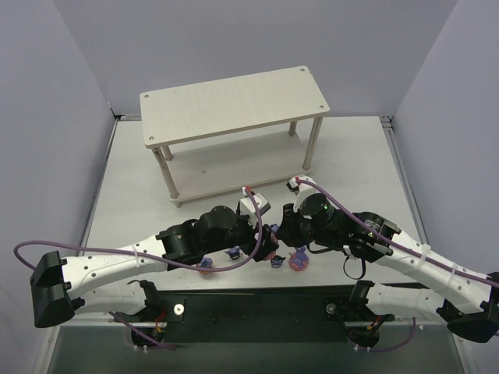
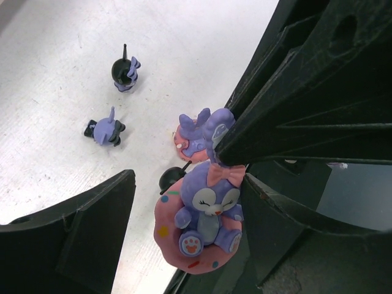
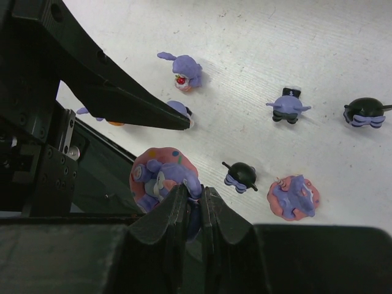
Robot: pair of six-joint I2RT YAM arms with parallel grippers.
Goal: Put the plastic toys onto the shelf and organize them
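Observation:
My right gripper (image 3: 195, 191) is shut on the ears of a purple bunny on a pink ring base (image 3: 160, 179). It holds the bunny high above the table's front middle. My left gripper (image 2: 187, 199) is open, with this bunny (image 2: 205, 214) between its fingers (image 2: 73, 239). The two grippers meet at the front middle, left (image 1: 263, 224) and right (image 1: 284, 224). Other toys lie on the table: a bunny on a pink base (image 3: 293, 197), a small bunny (image 3: 184, 70) and dark figures (image 3: 240, 174) (image 3: 288, 107) (image 3: 365, 112). The beige two-tier shelf (image 1: 234, 101) stands at the back, its boards bare.
More toys sit under the arms near the front edge (image 1: 206, 265) (image 1: 299, 261). Grey walls close in the left, right and back. A black base plate (image 1: 257, 304) lies at the near edge. Purple cables loop off both arms.

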